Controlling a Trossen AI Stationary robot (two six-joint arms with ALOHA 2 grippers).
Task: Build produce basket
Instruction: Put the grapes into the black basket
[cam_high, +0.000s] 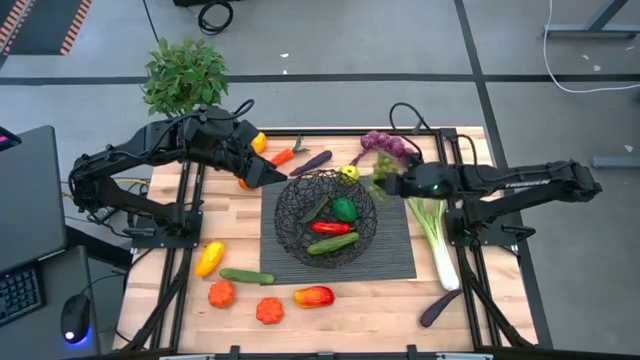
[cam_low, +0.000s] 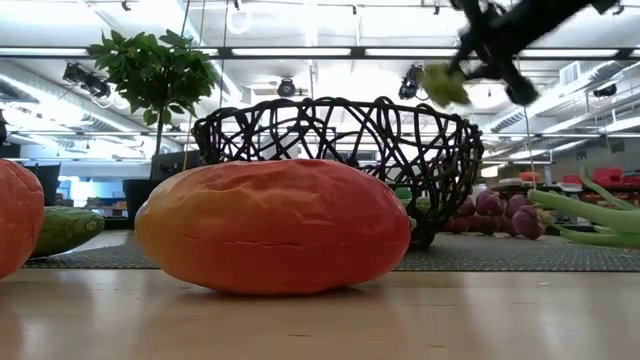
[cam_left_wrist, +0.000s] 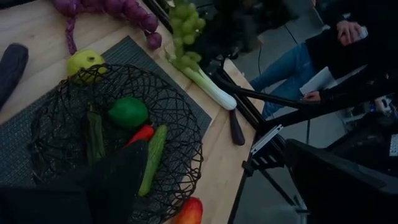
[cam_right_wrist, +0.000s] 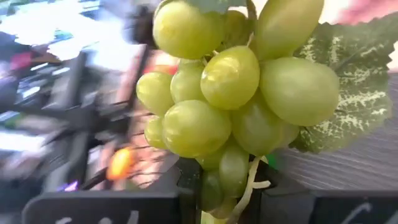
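High view looks straight down on your table (cam_high: 240, 300). Low view sits at tabletop level, facing room. Both share basket (cam_high: 326, 213). Right wrist view presses close on green grapes (cam_right_wrist: 236, 99).

The round black wire-mesh basket (cam_high: 326, 214) sits on a grey mat at the table's middle, holding a green lime (cam_high: 344, 209), a red chili (cam_high: 331, 228) and two dark green cucumbers (cam_high: 333, 243). A bunch of pale green plastic grapes (cam_right_wrist: 236, 99) with a leaf hangs lifted above the table near the basket's right rim. Around lie a braided string of purple onions (cam_high: 388, 144), a white-green leek (cam_high: 438, 232), two purple aubergines (cam_high: 440, 308), an orange carrot (cam_high: 281, 157), a yellow pepper (cam_high: 208, 257) and red tomatoes (cam_high: 269, 311).
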